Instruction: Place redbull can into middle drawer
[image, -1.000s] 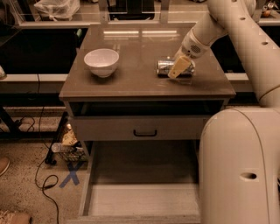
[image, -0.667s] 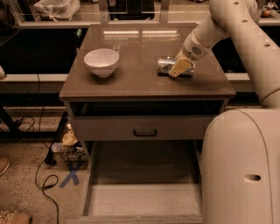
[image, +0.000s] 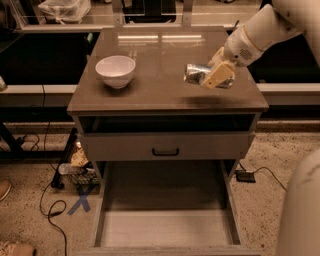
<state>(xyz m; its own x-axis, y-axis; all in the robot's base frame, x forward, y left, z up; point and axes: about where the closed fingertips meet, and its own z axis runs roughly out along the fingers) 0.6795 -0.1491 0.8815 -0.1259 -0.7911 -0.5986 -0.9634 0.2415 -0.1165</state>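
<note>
The redbull can (image: 196, 73), silver with blue patches, lies on its side at the right of the cabinet top. My gripper (image: 218, 76), with tan fingers, is shut on the can's right end and holds it just above the top; a faint shadow falls on the wood below it. The middle drawer (image: 165, 229) is pulled out wide open at the bottom of the view, with a pale bare floor, below and in front of the can.
A white bowl (image: 115, 70) stands at the left of the cabinet top (image: 150, 95). A flat drawer front with a black handle (image: 165, 151) sits above the open drawer. Cables and clutter (image: 75, 167) lie on the floor at the left. My robot's body (image: 302, 210) shows at the lower right edge.
The gripper and the can have risen slightly off the cabinet top and shifted a little towards the front. The bowl and the drawers have not moved.
</note>
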